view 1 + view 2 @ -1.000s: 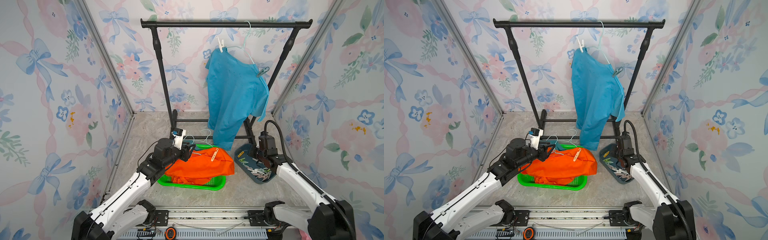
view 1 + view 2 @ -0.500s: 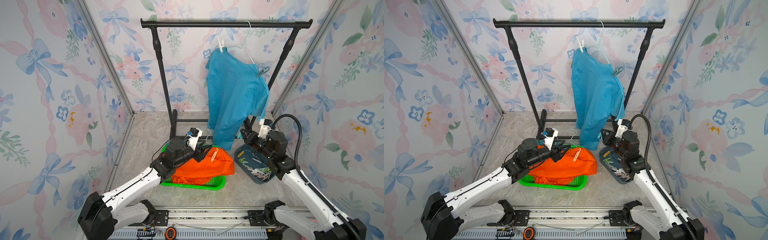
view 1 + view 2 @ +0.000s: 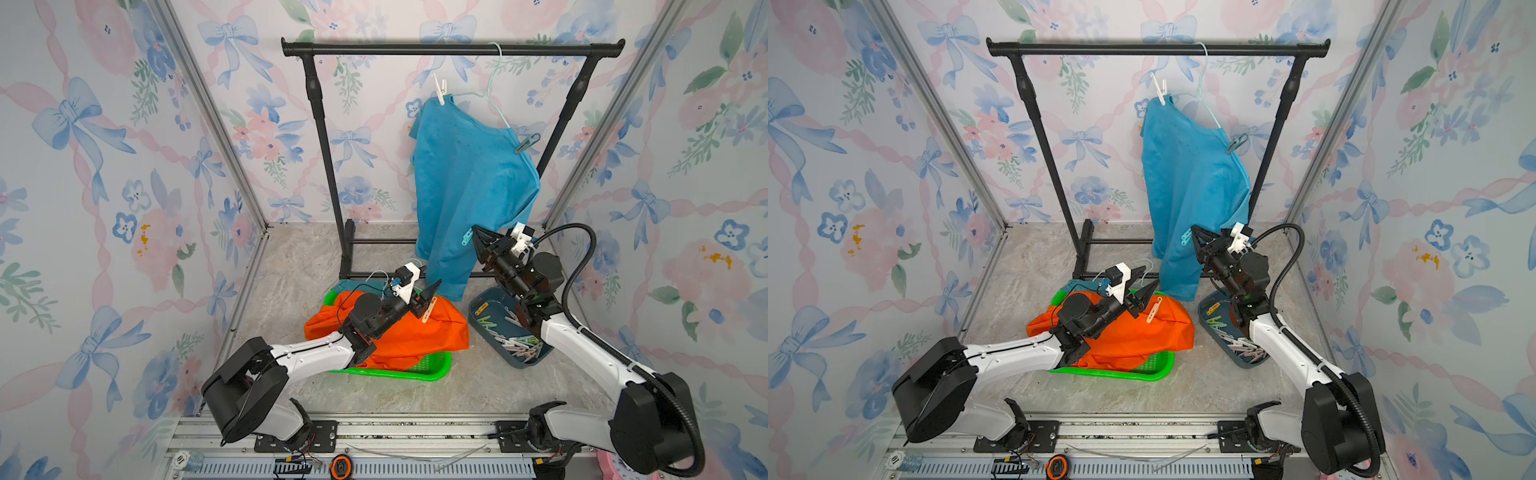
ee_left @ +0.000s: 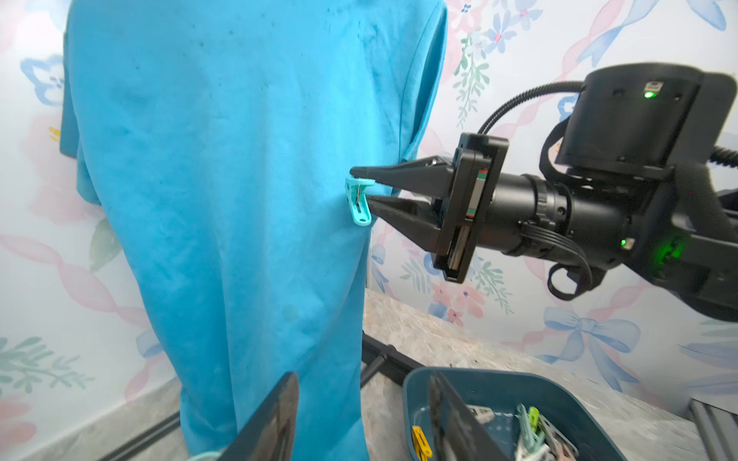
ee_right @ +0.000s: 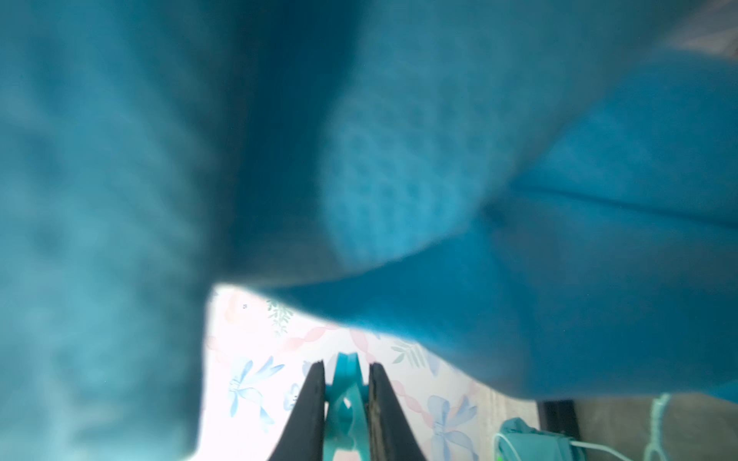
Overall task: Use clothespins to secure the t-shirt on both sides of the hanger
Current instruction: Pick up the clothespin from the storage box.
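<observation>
Currently pinching a small teal plastic spring clothespin (image 4: 358,199) in the tapered black right gripper (image 4: 361,186), just beside the limp, creased blue fabric t-shirt (image 3: 465,187) draped on a thin mint wire hanger (image 3: 494,79). Clipped at both shoulders with a white peg (image 3: 440,89) and a grey-green peg (image 3: 526,142). Holding the left gripper (image 3: 430,293) spread and empty above crumpled orange cloth (image 3: 415,332), near a cream peg (image 3: 428,311). More pastel pegs (image 3: 519,343) heaped in a dark blue plastic tray (image 3: 482,300).

In the right wrist view the t-shirt (image 5: 359,139) is blurred; the teal clothespin (image 5: 344,411) is cut by the edge; in the top views an orange garment (image 3: 415,332) hides most of the green basket (image 3: 432,374); the clothespins (image 3: 519,343) in the tray (image 3: 484,309) are too small to count.
</observation>
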Controlling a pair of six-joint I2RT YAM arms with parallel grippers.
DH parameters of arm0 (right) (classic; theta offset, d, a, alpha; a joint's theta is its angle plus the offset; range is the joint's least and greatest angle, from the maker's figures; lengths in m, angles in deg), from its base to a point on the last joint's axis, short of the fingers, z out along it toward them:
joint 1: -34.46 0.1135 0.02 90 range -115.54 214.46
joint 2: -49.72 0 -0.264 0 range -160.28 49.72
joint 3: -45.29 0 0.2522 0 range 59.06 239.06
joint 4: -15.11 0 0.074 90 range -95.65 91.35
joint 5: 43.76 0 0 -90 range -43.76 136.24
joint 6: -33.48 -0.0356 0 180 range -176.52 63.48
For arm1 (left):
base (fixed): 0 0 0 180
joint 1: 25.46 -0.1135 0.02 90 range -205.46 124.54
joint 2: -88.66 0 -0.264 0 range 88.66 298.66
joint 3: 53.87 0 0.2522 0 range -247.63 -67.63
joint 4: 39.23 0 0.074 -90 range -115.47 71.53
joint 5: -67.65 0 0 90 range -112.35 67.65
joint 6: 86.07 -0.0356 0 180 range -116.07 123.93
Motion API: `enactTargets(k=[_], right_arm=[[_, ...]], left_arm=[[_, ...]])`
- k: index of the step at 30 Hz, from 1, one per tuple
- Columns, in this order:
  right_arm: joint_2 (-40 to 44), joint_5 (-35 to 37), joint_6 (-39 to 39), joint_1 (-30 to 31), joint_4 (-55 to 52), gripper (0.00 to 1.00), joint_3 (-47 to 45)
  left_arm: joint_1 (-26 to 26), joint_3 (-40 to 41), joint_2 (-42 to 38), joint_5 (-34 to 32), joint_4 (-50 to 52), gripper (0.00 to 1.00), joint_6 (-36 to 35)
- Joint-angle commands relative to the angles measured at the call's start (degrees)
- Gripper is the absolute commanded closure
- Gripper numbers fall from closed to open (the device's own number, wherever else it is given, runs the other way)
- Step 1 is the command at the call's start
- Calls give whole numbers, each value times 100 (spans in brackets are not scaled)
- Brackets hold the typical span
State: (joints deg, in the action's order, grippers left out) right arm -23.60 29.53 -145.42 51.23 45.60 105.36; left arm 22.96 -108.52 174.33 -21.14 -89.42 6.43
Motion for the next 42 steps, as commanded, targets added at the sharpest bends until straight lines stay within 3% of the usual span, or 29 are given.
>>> enactTargets(k=[1,8,17,31,42], right_arm=[[-67,17,-811,111,769,82,295],[-105,-8,-946,199,725,82,513],[-132,-140,-1120,247,813,82,590],[-51,-175,-1206,381,875,82,486],[27,-254,-1142,550,712,82,455]], left_arm=[[50,-654,540,-255,-1299,43,-401],[19,-1745,1629,-212,-1800,45,-554],[-173,-2554,2278,371,-2028,50,-299],[-256,-3214,2736,704,-2087,67,-290],[-307,-3441,2783,630,-1937,70,-514]])
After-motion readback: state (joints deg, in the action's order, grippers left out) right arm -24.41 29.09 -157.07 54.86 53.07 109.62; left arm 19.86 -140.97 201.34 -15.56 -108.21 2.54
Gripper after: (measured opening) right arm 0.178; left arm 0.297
